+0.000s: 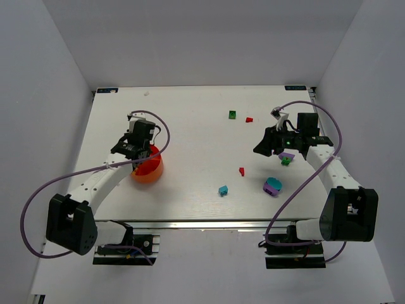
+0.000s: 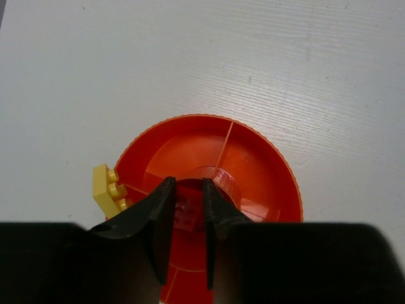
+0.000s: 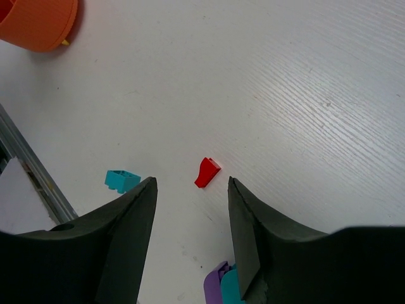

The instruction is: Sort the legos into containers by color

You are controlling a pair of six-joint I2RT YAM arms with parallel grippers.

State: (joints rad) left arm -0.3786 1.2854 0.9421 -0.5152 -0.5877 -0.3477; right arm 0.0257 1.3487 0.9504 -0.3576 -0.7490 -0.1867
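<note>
My left gripper (image 2: 186, 183) hangs over a round bowl (image 2: 253, 164), red inside and orange outside, at the table's left (image 1: 147, 170). Its fingers are slightly open over a small red lego (image 2: 184, 212) in the bowl's middle. A yellow lego (image 2: 106, 190) leans on the bowl's outer rim. My right gripper (image 3: 191, 182) stands open above the table, with a red lego (image 3: 207, 172) lying just ahead between its fingertips. A teal lego (image 3: 121, 180) lies to its left and a purple-and-teal piece (image 3: 221, 288) lies under its right finger. In the top view my right gripper (image 1: 261, 148) is at the right.
Loose legos lie on the white table: green (image 1: 233, 114) and red (image 1: 249, 119) at the back, red (image 1: 242, 171), teal (image 1: 223, 190) and purple-teal (image 1: 273, 185) near the front, green (image 1: 286, 161) under my right arm. A metal rail (image 3: 31, 171) runs along the near edge.
</note>
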